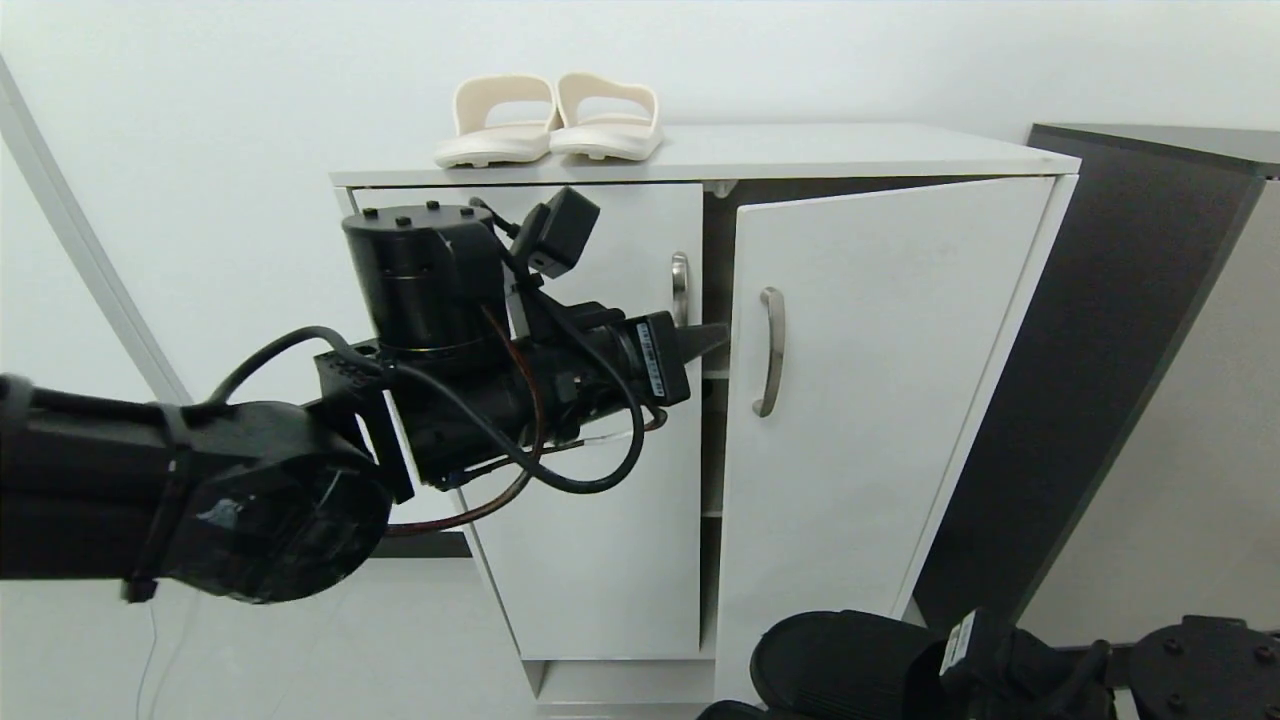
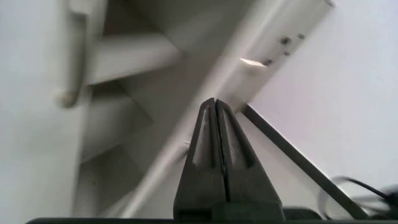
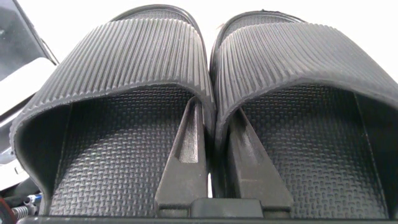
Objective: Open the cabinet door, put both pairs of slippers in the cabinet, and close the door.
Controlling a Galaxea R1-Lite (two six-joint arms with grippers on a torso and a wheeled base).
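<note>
A white two-door cabinet [image 1: 600, 560] stands in front of me. Its right door [image 1: 860, 400] is ajar, leaving a dark gap with shelf edges between the doors. My left gripper [image 1: 718, 338] is shut and empty, with its tip in that gap beside the left door's handle [image 1: 680, 288]. In the left wrist view the shut fingers [image 2: 216, 109] point at a door edge and the shelves inside. A cream pair of slippers [image 1: 550, 120] lies on the cabinet top. My right gripper [image 3: 214, 112] is low at the right, shut on the touching inner walls of the black slippers [image 3: 155, 68], one finger inside each.
A dark grey panel [image 1: 1120, 350] stands right of the cabinet, close behind the ajar door. The right door's handle [image 1: 770, 350] is near its left edge. A white wall lies behind, with a pale slanted strip [image 1: 80, 240] at the left.
</note>
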